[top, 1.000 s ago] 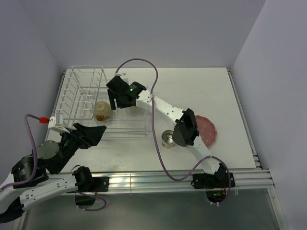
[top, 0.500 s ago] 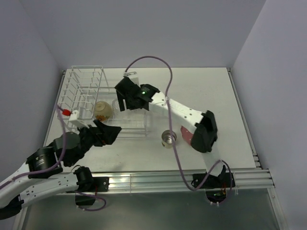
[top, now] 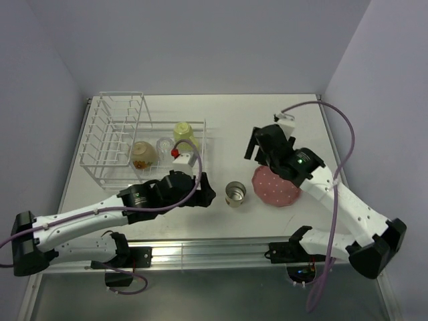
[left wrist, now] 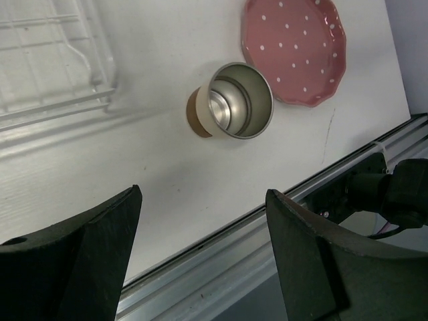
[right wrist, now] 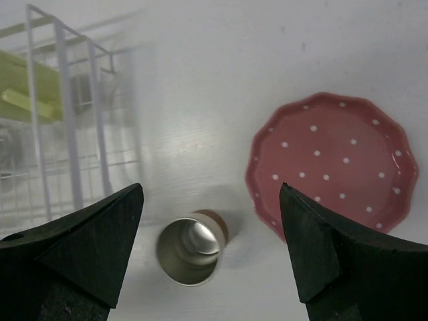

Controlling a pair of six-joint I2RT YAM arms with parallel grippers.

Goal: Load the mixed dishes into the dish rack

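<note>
Your left gripper (left wrist: 202,200) hangs spread wide with nothing in it, just left of the small steel cup (top: 235,194); the cup stands upright on the table (top: 234,120) with the pink white-dotted plate (top: 275,186) just right of it; your right gripper (right wrist: 210,194) is released and empty too, over the plate's far edge. The cream bowl (top: 141,155), clear glass tumbler (top: 164,146) and pale yellow-green mug (top: 184,131) sit in the dish rack (top: 110,134), far left.

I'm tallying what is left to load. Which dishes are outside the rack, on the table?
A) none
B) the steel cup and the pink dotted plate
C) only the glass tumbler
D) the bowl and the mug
B: the small steel cup and the pink white-dotted plate sit on the table, right of the dish rack, which holds the cream bowl, clear glass tumbler and pale yellow-green mug.
</note>
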